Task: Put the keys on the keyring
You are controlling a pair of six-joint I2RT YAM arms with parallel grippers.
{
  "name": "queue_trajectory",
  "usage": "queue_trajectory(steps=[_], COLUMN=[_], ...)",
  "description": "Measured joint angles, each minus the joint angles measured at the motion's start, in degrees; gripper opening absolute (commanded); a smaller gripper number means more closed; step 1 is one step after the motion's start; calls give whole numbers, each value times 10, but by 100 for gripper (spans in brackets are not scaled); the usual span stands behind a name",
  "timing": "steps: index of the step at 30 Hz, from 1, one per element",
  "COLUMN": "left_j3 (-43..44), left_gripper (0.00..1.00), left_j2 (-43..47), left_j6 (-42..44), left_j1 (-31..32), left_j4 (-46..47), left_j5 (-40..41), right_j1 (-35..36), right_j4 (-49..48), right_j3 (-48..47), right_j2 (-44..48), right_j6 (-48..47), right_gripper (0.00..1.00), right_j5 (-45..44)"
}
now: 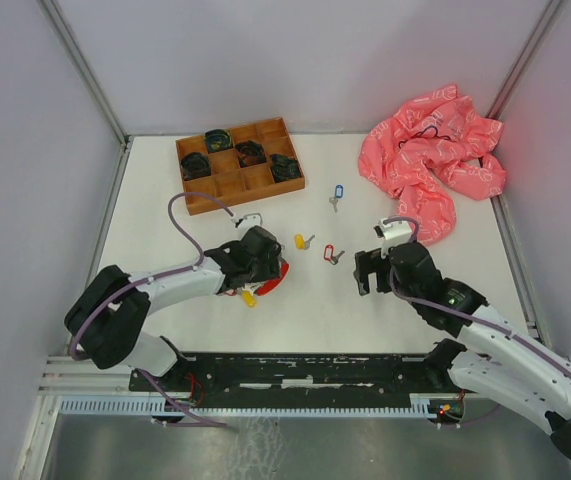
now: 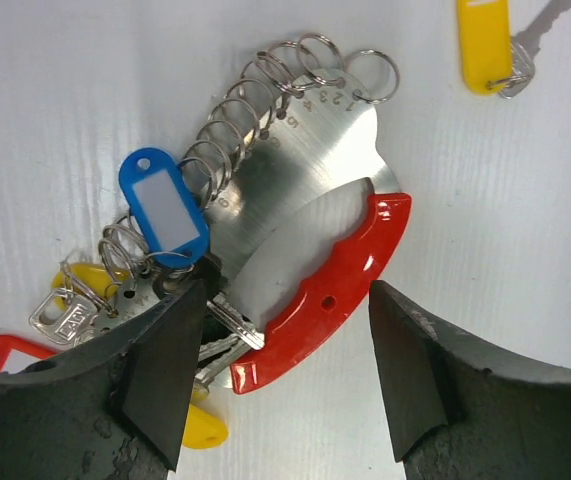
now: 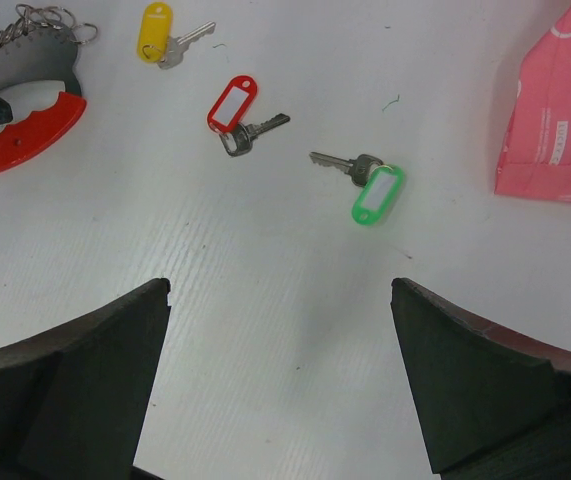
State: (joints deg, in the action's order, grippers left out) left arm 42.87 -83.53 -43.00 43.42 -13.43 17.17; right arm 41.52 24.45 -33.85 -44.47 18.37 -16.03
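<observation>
The keyring [image 2: 305, 185], a silvery crescent plate with numbered holes, a row of small wire rings along one edge and a curved red plastic grip [image 2: 335, 290], lies flat on the white table [image 1: 305, 320] left of centre, directly under the left gripper [image 2: 285, 292]. A cluster of keys [image 2: 62, 318] is bunched at its lower end: a blue tag [image 2: 162, 208] lies over the rings, and two yellow tags and a red tag [image 2: 0, 352] poke out beside and beneath one finger [image 2: 165, 370]; whether each is threaded on a ring cannot be told. The left gripper's jaws stand apart, straddling the lower end of the red grip. One finger overlaps the bunched keys, and the other is clear of the grip with bare table between them, so nothing is clamped. Just beyond the keyring, toward the table's middle, lies a loose yellow-tagged key [image 1: 303, 241], and near it a red-tagged key [image 1: 331, 253]. A green-tagged key [image 3: 377, 193] lies a little further to the right, and a blue-tagged key [image 1: 338, 192] lies by itself further back. The right gripper [image 3: 280, 290] is right of centre over bare table, with its jaws spread wide and nothing between them, the red-tagged and green-tagged keys ahead of its fingers. At the back left stands a wooden compartment tray [image 1: 245, 201] with dark items in several cells, and a crumpled pink bag [image 1: 430, 155] fills the back right corner
</observation>
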Motion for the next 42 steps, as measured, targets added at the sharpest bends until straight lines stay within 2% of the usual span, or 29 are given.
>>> queue_trajectory(steps=[9,14,21,29,33,39,42], left_j3=[-3,-36,-67,-43,-5,38,55], left_gripper=[67,68,70,74,76,78,76], left_j2=[-14,17,61,88,62,-30,-78], left_j6=[2,13,45,72,82,97,99], left_j1=[-20,-61,-165,-170,-179,-211,-220], left_j4=[-3,2,-7,-12,-2,28,34], left_j5=[22,33,41,44,46,21,-3], right_j1=[0,0,0,0,0,0,0], right_j4=[0,0,-1,-5,-5,-5,-5], right_j3=[-14,-18,-21,-25,-25,-25,-25], right_j2=[-11,-27,-46,-47,-48,-55,-55], right_j6=[-7,-7,-7,-7,-7,-9,-9], right_gripper=[100,100,100,100,100,100,100], right_j5=[8,17,35,45,49,57,57])
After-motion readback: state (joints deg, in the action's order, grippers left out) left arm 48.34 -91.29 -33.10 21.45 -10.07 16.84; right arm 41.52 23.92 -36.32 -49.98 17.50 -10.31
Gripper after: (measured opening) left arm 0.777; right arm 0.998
